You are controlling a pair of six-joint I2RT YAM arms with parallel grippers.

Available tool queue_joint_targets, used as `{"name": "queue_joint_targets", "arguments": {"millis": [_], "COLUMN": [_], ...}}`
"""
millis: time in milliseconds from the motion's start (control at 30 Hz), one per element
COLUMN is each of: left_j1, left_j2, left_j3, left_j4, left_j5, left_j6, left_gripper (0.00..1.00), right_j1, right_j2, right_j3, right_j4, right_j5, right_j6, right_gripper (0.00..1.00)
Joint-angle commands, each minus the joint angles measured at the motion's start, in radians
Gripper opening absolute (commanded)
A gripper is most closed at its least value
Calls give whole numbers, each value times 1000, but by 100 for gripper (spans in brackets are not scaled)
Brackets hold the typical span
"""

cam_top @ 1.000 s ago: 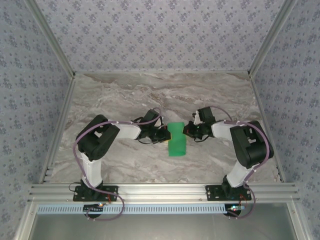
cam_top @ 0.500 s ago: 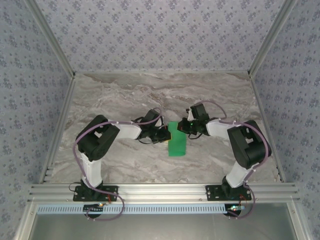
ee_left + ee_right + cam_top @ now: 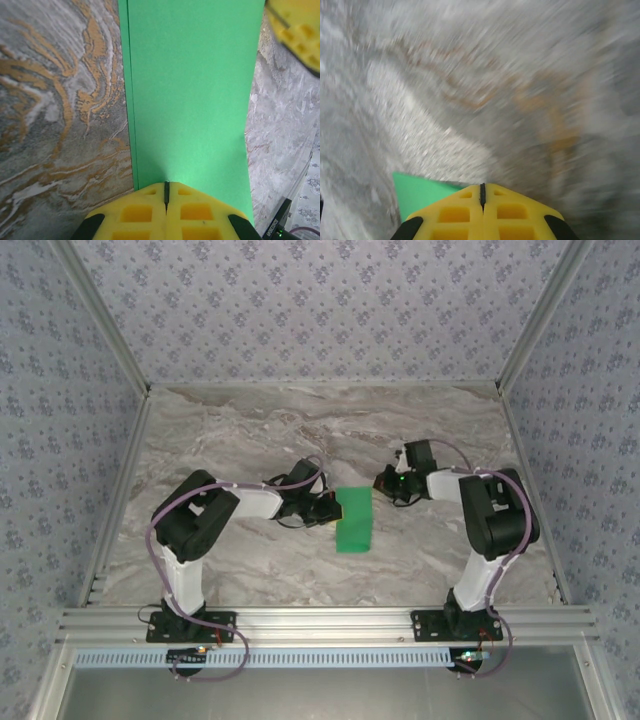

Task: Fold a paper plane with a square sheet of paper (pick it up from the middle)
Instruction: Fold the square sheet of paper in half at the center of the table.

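My left hand (image 3: 166,185), pressed together, rests on the edge of the folded green sheet (image 3: 195,90) on the table (image 3: 60,125). My right hand (image 3: 482,186), also pressed together, hangs beside its corner.

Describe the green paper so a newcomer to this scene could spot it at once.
On the marble-patterned table, look to the middle, between the two grippers. There lies the sheet of paper, folded into a narrow rectangle, with the left gripper on its left edge and the right gripper off its upper right corner. It is the only bright green thing against the grey-brown stone.
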Motion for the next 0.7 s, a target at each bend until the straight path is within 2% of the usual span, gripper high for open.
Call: {"name": "queue_joint_targets", "arguments": {"millis": [0,133,300,467,667], "left_j1": [1,2,10,10,11], "left_j2": [100,98,93,93,102], "left_j3": [-99,-95,-81,-64,-53], "left_j4": [-291,-292,-297,-308,-315], "left_j5": [-181,-186,-191,-192,-198], "left_j6": [26,29,41,51,54], "left_gripper": [0,0,0,0,0], "right_j1": [-52,-4,150,270,304], "right_j2": [-25,-156,-270,-250,-183], "right_j3": [16,-34,-141,-183,-224], "right_j4": [-56,-93,-117,-125,-128], "right_j5": [133,107,66,60,71], "right_j6": [-9,-8,0,35,41], "right_gripper": [0,0,0,0,0]}}
